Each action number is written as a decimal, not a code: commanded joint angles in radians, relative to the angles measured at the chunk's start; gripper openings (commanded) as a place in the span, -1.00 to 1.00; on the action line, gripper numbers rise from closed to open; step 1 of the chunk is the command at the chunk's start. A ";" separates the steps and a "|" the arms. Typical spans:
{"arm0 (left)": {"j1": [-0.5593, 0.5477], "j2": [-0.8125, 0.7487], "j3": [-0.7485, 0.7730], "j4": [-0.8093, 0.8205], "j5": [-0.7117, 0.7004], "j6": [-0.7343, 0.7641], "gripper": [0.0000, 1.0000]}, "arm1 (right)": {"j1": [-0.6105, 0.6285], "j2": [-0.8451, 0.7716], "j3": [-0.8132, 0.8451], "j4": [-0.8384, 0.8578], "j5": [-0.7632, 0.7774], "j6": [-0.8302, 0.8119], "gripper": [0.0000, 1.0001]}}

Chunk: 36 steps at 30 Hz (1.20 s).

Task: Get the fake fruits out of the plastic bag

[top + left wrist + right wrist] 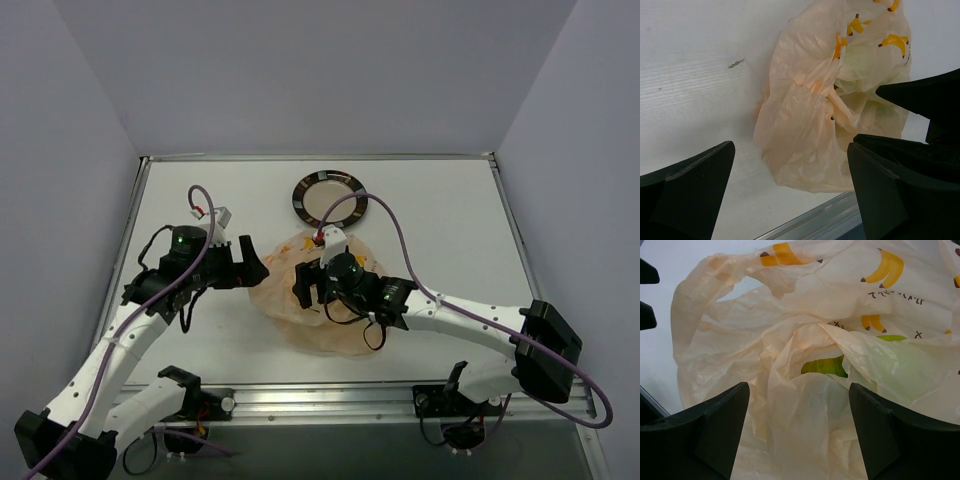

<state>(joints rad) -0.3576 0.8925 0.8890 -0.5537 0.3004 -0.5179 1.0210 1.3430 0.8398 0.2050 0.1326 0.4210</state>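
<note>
**Top view:** On the white table (440,230), the peach bag (320,335) lies crumpled just in front of the dark-rimmed plate (327,197), between the two arms. The left gripper (255,265) sits just beside the bag's left edge, fingers spread and empty. The right gripper (301,283) hangs over the bag's middle, fingers also apart.

**Left wrist view:** The left gripper (790,195) stands wide open above the table, with the bag (800,135) ahead of it and nothing held. A pale green fruit (860,65) shows through the film under the banana prints. The right gripper's dark fingers (925,100) reach in from the right, over the bag.

**Right wrist view:** The right gripper (800,440) is spread above the bag's (730,340) bunched folds, gripping nothing. A green fruit (824,366) peeks through a gap in the folds, inside the bag. More pale green shows under the film to its right; whether it is the same fruit cannot be told.
</note>
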 commanded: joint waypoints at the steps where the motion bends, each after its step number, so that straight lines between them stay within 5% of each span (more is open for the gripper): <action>1: 0.006 0.035 0.036 0.006 0.086 -0.025 0.89 | 0.008 0.001 0.021 0.062 0.042 -0.010 0.51; 7: 0.005 0.120 -0.018 0.141 0.177 -0.082 0.88 | 0.004 0.048 0.007 0.082 0.050 -0.010 0.31; 10: 0.000 0.138 -0.044 0.185 0.174 -0.102 0.89 | 0.002 0.068 -0.001 0.086 0.065 0.024 -0.05; 17: -0.041 0.232 -0.085 0.219 0.103 -0.096 0.89 | -0.015 0.027 -0.041 0.086 0.084 0.045 -0.22; 19: -0.055 0.259 -0.096 0.248 0.083 -0.100 0.92 | -0.022 0.002 -0.060 0.085 0.071 0.051 -0.73; 21: -0.070 0.273 -0.104 0.274 0.077 -0.109 1.00 | -0.041 -0.016 -0.074 0.080 0.064 0.061 -0.83; 22: -0.073 0.284 -0.105 0.296 0.075 -0.120 0.73 | -0.047 -0.033 -0.085 0.074 0.056 0.067 -0.89; 25: -0.084 0.286 -0.122 0.349 0.075 -0.140 0.45 | -0.059 -0.065 -0.099 0.048 0.051 0.070 -1.00; 27: -0.092 0.286 -0.130 0.368 0.074 -0.149 0.28 | -0.058 -0.076 -0.102 0.043 0.035 0.070 -0.78; 28: -0.095 0.286 -0.131 0.382 0.074 -0.151 0.19 | -0.058 -0.073 -0.103 0.043 0.027 0.070 -0.22; 31: -0.099 0.286 -0.139 0.394 0.068 -0.157 -0.27 | -0.055 -0.035 -0.090 0.048 -0.016 0.065 0.46; 36: -0.098 0.270 -0.147 0.393 0.059 -0.156 -0.70 | -0.052 0.045 -0.065 0.106 -0.057 0.064 0.54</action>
<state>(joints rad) -0.4526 1.1915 0.7387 -0.1974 0.3756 -0.6674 0.9634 1.3457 0.7460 0.2680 0.1104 0.4889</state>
